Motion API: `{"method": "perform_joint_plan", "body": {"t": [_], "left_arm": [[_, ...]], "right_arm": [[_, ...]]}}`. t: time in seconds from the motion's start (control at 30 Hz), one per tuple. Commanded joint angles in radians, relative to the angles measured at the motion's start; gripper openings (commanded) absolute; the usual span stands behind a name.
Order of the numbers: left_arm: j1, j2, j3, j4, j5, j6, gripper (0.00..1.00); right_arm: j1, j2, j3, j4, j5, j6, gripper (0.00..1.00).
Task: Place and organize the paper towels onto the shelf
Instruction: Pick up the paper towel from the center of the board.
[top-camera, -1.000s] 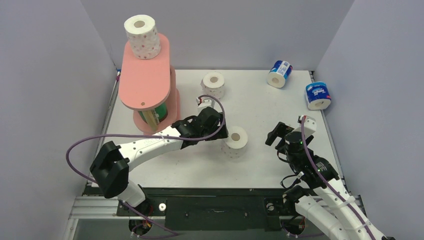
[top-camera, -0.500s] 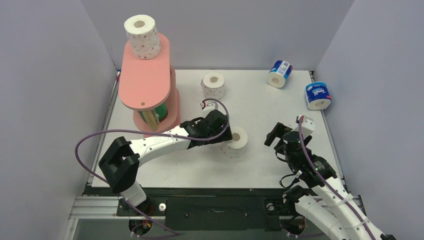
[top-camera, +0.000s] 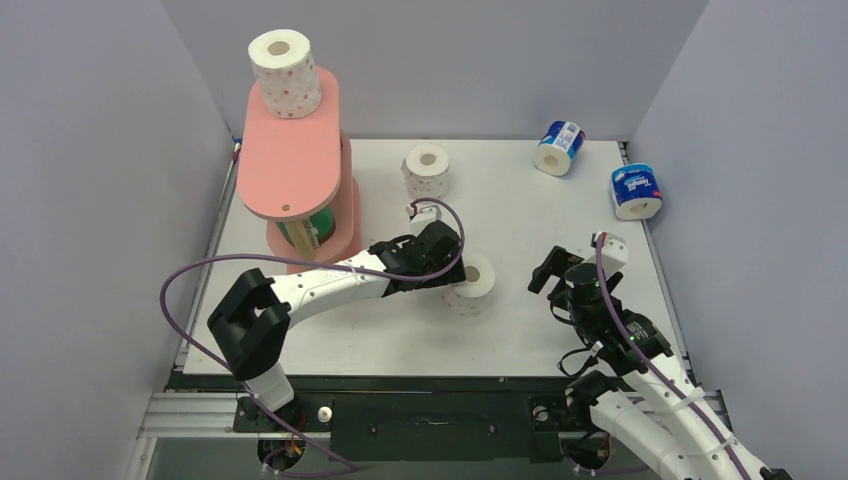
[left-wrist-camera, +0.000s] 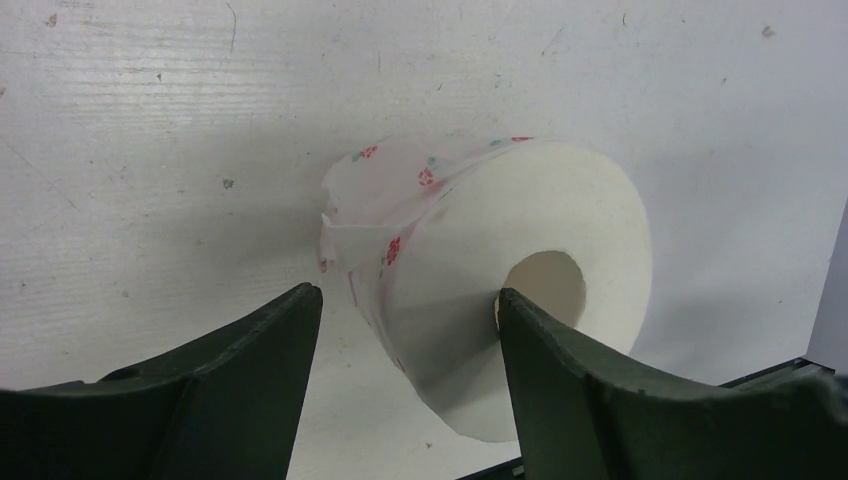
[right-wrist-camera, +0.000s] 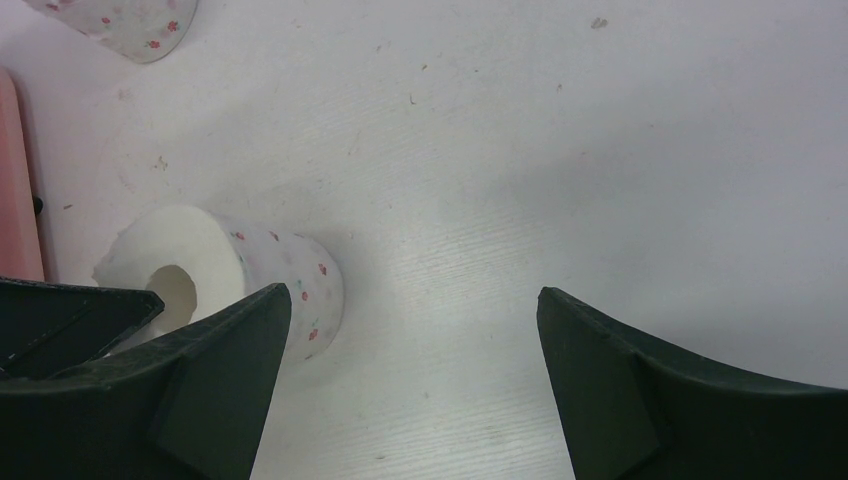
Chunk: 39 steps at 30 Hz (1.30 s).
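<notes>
The pink shelf (top-camera: 290, 160) stands at the far left with a red-dotted white roll (top-camera: 284, 72) on its top board and a green-wrapped roll (top-camera: 318, 225) in a lower tier. A second dotted roll (top-camera: 427, 170) stands upright on the table. A third dotted roll (top-camera: 475, 280) sits mid-table. My left gripper (top-camera: 452, 270) is open around this roll (left-wrist-camera: 520, 260): one finger lies over its end face by the core hole, the other stands apart from its wrapped side. My right gripper (top-camera: 553, 268) is open and empty to the right of it. The cream roll is out of view.
Two blue-white wrapped rolls lie at the far right, one (top-camera: 559, 147) near the back wall, one (top-camera: 637, 191) by the right edge. In the right wrist view the mid-table roll (right-wrist-camera: 270, 275) is at left, the shelf's edge (right-wrist-camera: 15, 190) beyond it.
My left gripper has moved right and now straddles the mid-table dotted roll. The right arm has hardly moved.
</notes>
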Motion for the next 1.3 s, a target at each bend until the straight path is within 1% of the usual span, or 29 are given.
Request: {"method": "perform_joint_plan", "body": {"t": [0.0, 0.13, 0.23, 0.33, 0.5, 0.67, 0.7, 0.8, 0.97, 1.13, 1.27], "left_arm": [[-0.004, 0.002, 0.045, 0.014, -0.021, 0.008, 0.61], [-0.005, 0.004, 0.045, 0.022, -0.012, 0.015, 0.58], [-0.004, 0.007, 0.041, 0.029, -0.005, 0.019, 0.53], [-0.004, 0.009, 0.039, 0.032, 0.004, 0.023, 0.44], [-0.006, 0.008, 0.038, 0.039, 0.012, 0.032, 0.34], [-0.009, -0.001, 0.041, 0.042, 0.019, 0.042, 0.19], [-0.012, -0.004, 0.042, 0.041, 0.017, 0.046, 0.18], [-0.021, -0.026, 0.058, 0.030, 0.012, 0.054, 0.10], [-0.043, -0.073, 0.109, -0.021, -0.014, 0.076, 0.00], [-0.049, -0.154, 0.168, -0.100, -0.051, 0.101, 0.00], [-0.046, -0.229, 0.233, -0.158, -0.115, 0.140, 0.00]], "right_arm": [[-0.007, -0.002, -0.004, 0.028, 0.001, 0.009, 0.88], [-0.007, -0.005, -0.004, 0.028, 0.003, 0.009, 0.88], [-0.007, -0.005, -0.005, 0.029, 0.003, 0.008, 0.88], [-0.008, -0.005, -0.006, 0.029, 0.004, 0.009, 0.88], [-0.007, 0.000, -0.007, 0.031, 0.004, 0.009, 0.88], [-0.008, 0.002, -0.006, 0.033, 0.004, 0.009, 0.88], [-0.008, 0.002, -0.006, 0.033, 0.003, 0.009, 0.88], [-0.007, 0.002, -0.003, 0.034, 0.004, 0.007, 0.88], [-0.008, 0.007, 0.012, 0.036, 0.005, 0.002, 0.88], [-0.007, 0.014, 0.027, 0.042, 0.009, -0.005, 0.88], [-0.007, 0.019, 0.039, 0.046, 0.012, -0.013, 0.88]]}}
